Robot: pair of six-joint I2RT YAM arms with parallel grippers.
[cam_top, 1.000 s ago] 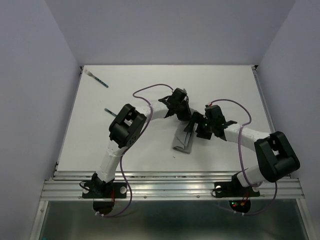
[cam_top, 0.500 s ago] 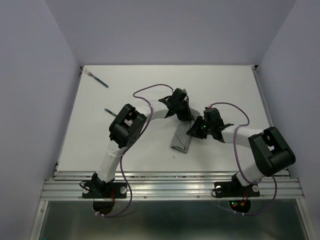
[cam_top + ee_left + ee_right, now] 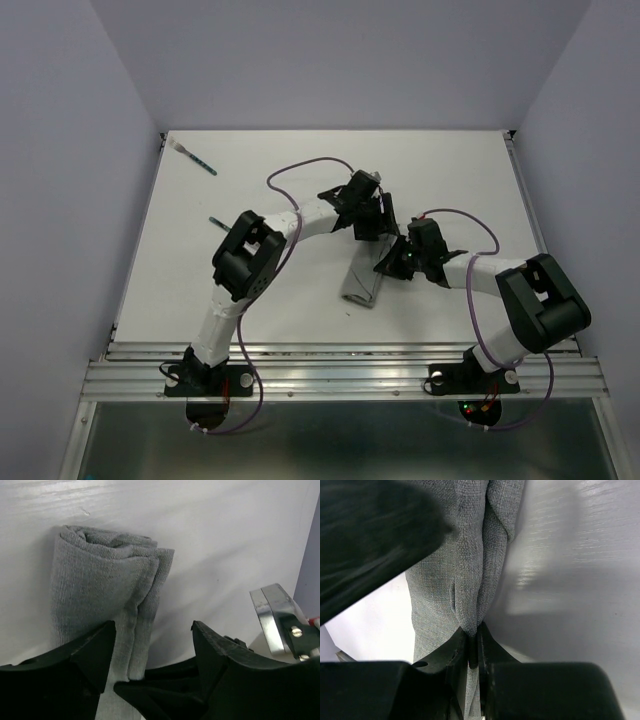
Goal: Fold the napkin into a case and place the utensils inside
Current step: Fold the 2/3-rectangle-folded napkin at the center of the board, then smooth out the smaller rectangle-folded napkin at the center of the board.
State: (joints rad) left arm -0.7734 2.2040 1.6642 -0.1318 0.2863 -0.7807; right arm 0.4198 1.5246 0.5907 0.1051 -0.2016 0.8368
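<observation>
The grey napkin (image 3: 361, 285) lies folded into a narrow strip mid-table. My right gripper (image 3: 392, 263) is at its right edge, shut on a fold of the cloth (image 3: 470, 625). The left gripper (image 3: 373, 216) hovers over the strip's far end, open, with nothing between its fingers (image 3: 95, 650); the napkin (image 3: 95, 585) lies below and left of them. Two teal-handled utensils lie apart from the cloth: one (image 3: 196, 159) at the far left corner, the other (image 3: 220, 222) partly hidden by the left arm's elbow.
A silver metal part (image 3: 272, 612) of the other arm shows at the right of the left wrist view. White walls close the table at the back and both sides. A dark blurred shape (image 3: 370, 535) fills the right wrist view's upper left.
The right gripper has moved in to the napkin's right edge and shut on a fold. The left gripper has opened and risen a little.
</observation>
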